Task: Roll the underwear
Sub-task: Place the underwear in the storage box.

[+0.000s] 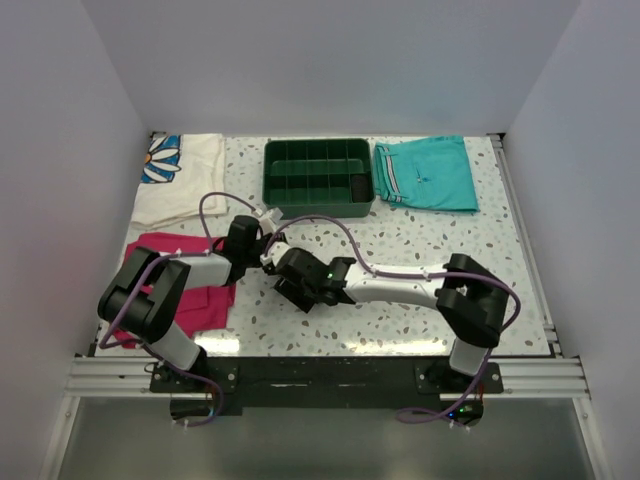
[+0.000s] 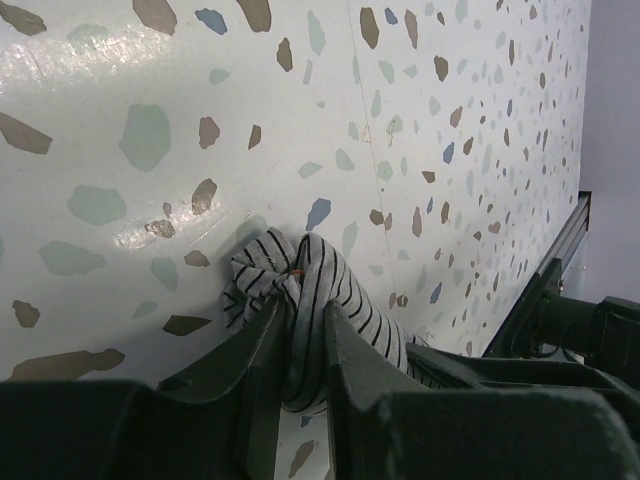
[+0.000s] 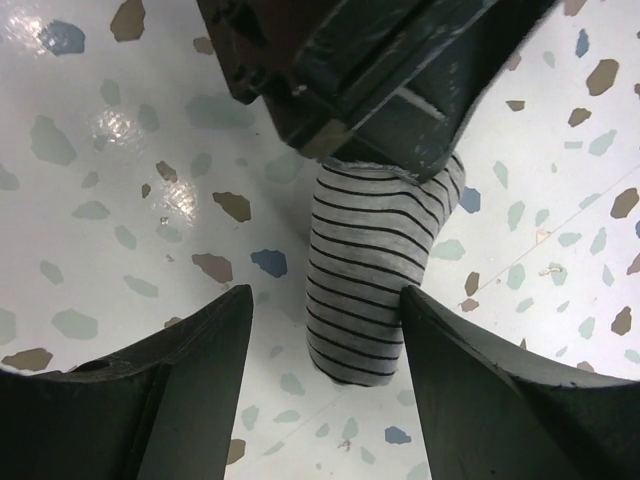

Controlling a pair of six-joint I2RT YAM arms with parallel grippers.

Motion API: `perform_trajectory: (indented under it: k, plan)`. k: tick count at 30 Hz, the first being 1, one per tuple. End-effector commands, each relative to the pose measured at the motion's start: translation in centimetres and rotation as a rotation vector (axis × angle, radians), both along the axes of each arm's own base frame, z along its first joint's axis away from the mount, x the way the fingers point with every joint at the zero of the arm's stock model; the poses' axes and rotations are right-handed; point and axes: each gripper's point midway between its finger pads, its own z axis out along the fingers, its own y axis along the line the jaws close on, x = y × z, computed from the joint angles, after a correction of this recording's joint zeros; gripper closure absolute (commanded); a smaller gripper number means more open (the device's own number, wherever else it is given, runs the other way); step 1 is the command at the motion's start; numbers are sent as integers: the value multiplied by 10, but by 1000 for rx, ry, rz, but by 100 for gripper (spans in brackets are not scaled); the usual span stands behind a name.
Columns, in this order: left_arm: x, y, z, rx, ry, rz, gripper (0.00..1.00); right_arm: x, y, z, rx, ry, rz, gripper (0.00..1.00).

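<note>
The underwear (image 3: 365, 270) is a tight roll of grey-and-white striped cloth lying on the speckled table. My left gripper (image 2: 305, 330) is shut on one end of the underwear (image 2: 320, 290), with the cloth bunched just past its fingertips. In the right wrist view the left gripper (image 3: 380, 80) covers the far end of the roll. My right gripper (image 3: 325, 310) stands open around the free end, its right finger (image 3: 450, 340) against the cloth and its left finger apart from it. From above, both grippers (image 1: 275, 262) meet at the table's middle left and hide most of the roll.
A green compartment tray (image 1: 318, 177) stands at the back centre. Folded teal shorts (image 1: 428, 172) lie to its right. A magenta cloth (image 1: 195, 285) lies under the left arm, and a white flowered cloth (image 1: 180, 175) sits at the back left.
</note>
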Motion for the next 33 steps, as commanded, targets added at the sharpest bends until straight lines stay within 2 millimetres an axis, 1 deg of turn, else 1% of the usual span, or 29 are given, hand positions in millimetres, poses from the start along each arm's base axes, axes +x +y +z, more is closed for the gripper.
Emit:
perform_trajectory:
  k: [1,10,15,21,28,32,33]
  plan:
    - [-9,7,-21,79,42,-13,76,3,11,3,-15,-53,18,37]
    - [-10,8,-21,75,43,-13,76,5,-2,-21,-99,-62,-20,41]
    - [-10,6,-20,71,41,-22,76,3,-10,-40,-143,-44,-37,41]
    - [-10,6,-19,69,40,-23,76,-4,-23,-58,-174,-18,-51,41]
    - [-10,7,-19,74,44,-21,75,-17,-47,-82,-228,32,-85,43]
    - [-8,7,-17,75,45,-17,73,-25,-59,-94,-247,61,-118,46]
    - [-7,6,-17,75,43,-17,70,-26,-60,-96,-249,65,-123,48]
